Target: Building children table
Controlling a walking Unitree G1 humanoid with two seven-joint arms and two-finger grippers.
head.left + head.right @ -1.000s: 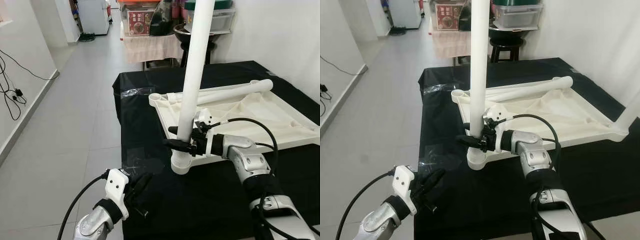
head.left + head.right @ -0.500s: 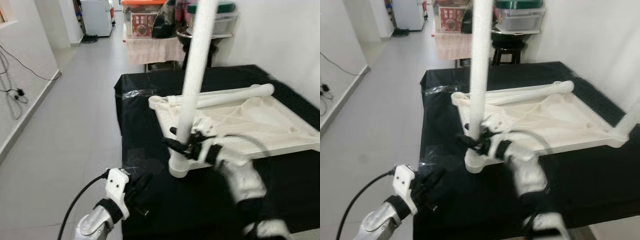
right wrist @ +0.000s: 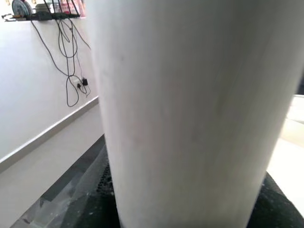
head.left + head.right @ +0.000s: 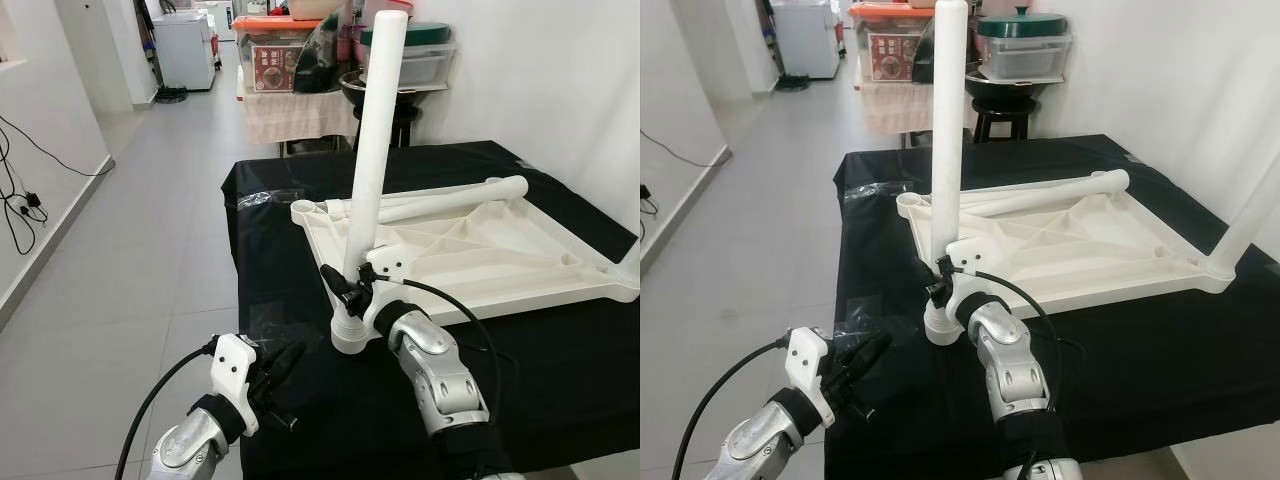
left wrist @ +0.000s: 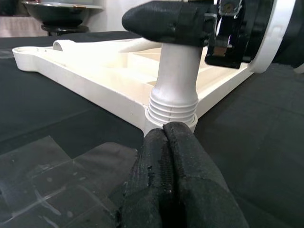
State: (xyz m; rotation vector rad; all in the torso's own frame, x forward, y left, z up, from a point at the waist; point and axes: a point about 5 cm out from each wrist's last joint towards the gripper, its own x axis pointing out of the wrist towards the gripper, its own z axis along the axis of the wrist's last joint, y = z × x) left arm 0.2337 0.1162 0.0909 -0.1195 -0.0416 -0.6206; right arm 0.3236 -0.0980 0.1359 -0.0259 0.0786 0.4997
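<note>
While the black-draped desk point(image 4: 300, 420) carries the upturned white tabletop point(image 4: 480, 250) beyond the right tool point(image 4: 345, 290), that tool clasps the upright leg point(image 4: 370, 170) in its corner socket; next likely twisting it tight. Left tool point(image 4: 280, 372) sits clenched nearby.

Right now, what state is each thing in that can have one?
Tabletop: upside down on the black cloth.
Upright leg: standing in the near corner socket, leaning slightly.
Second leg: lying loose across the tabletop.
Right gripper: shut on upright leg.
Left gripper: fingers shut, empty.
</note>
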